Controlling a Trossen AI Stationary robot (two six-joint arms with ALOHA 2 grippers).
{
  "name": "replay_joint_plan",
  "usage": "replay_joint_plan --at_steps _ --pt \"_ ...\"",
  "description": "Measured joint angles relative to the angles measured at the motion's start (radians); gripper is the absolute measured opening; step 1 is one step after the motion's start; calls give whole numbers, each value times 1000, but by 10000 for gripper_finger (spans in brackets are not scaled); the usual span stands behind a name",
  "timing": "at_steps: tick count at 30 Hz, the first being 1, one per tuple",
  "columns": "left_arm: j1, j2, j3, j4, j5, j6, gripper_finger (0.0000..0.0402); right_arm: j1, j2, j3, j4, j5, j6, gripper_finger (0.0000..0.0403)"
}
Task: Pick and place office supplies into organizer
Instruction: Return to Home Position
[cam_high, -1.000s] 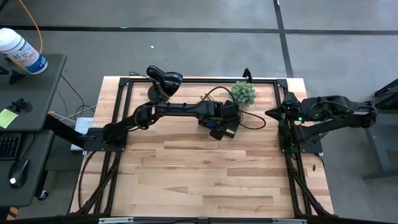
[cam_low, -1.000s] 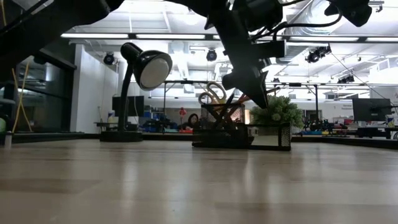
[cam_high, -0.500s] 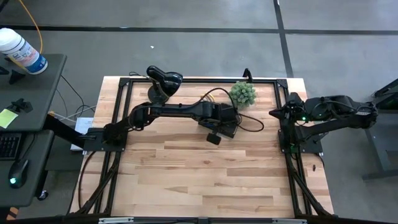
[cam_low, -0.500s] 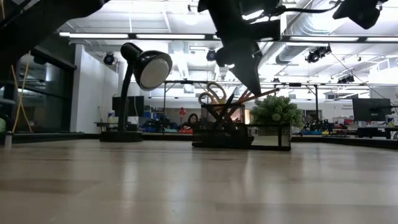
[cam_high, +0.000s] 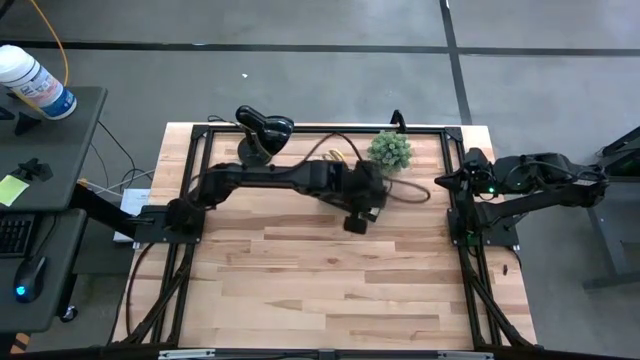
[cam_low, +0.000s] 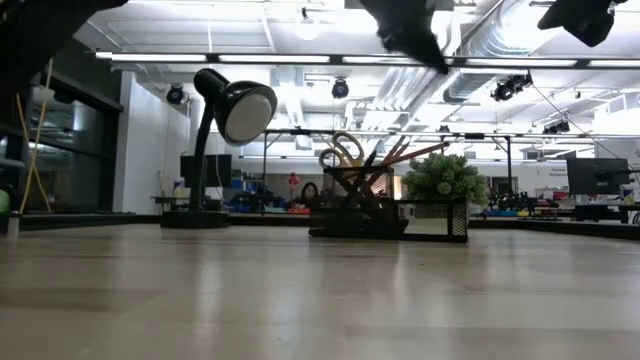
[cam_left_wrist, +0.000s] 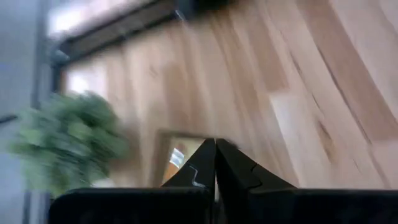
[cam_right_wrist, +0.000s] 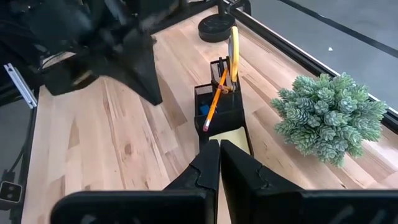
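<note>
Hovering left gripper (cam_left_wrist: 215, 144): pressed together, empty, near organizer (cam_right_wrist: 222, 113).
Right gripper (cam_right_wrist: 219, 144): pressed together, at tabletop's (cam_high: 300, 270) right edge.
Sticky-note pad (cam_right_wrist: 229, 137): lying inside organizer.

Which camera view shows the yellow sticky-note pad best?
The right wrist view: the sticky-note pad lies clearly in the end compartment of the mesh organizer. The left wrist view blurs it, the left arm covers it in the high view, and the low view shows only the organizer's side.

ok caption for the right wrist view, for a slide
Past the shut right gripper: organizer holding scissors, pencil and sticky pad, plant beside it, left arm above the table.
</note>
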Motion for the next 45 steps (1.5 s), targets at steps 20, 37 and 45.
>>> replay_joint_plan --at_steps 20,37,45 --pt "-61 -109 -334 695 -14 -209 1 0 0 0 1 16 23 11" --pt "109 -644 -1408 1718 77 -263 0 -2 1 0 9 80 -30 11" --pt "177 -867 -1614 1772 180 -243 0 -2 1 0 9 104 -20 11"
